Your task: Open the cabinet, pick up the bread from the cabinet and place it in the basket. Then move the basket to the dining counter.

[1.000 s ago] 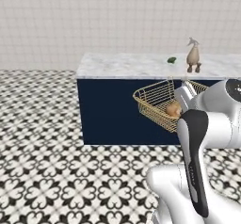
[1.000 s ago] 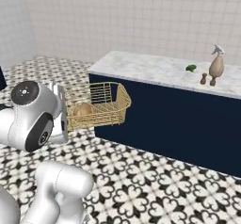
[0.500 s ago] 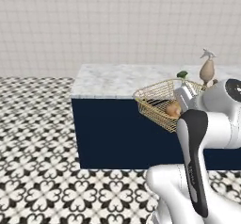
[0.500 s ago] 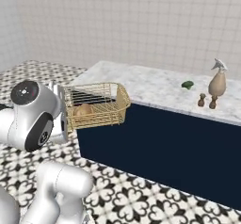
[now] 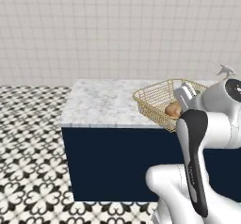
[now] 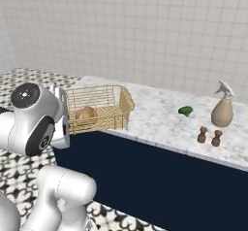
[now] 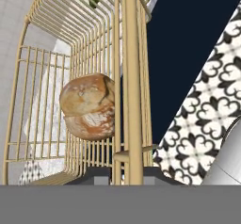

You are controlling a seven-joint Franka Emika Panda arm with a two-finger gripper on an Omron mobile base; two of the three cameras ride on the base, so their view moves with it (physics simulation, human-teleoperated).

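My gripper (image 5: 186,95) is shut on the near rim of the golden wire basket (image 5: 159,100), and holds it level at the front edge of the dining counter (image 5: 101,108). The bread (image 5: 172,109), a golden-brown roll, lies on the basket's floor near the held side. From the right, the basket (image 6: 100,107) with the bread (image 6: 85,113) hangs partly over the marble top (image 6: 160,119); whether it touches the slab I cannot tell. In the hand view the rim wire (image 7: 132,77) runs up from between my fingertips (image 7: 127,170), with the bread (image 7: 88,106) just left of it.
On the marble top sit a small green object (image 6: 185,110), a tan spray bottle (image 6: 223,111) and two small brown shakers (image 6: 209,136), all to the right of the basket. The counter's plain navy base (image 5: 113,164) stands on patterned floor tiles (image 5: 28,138). A tiled wall lies behind.
The whole picture has shifted: the base has come closer to the counter. The basket, still gripped with the bread inside, now hangs over the marble's edge rather than before the navy front.
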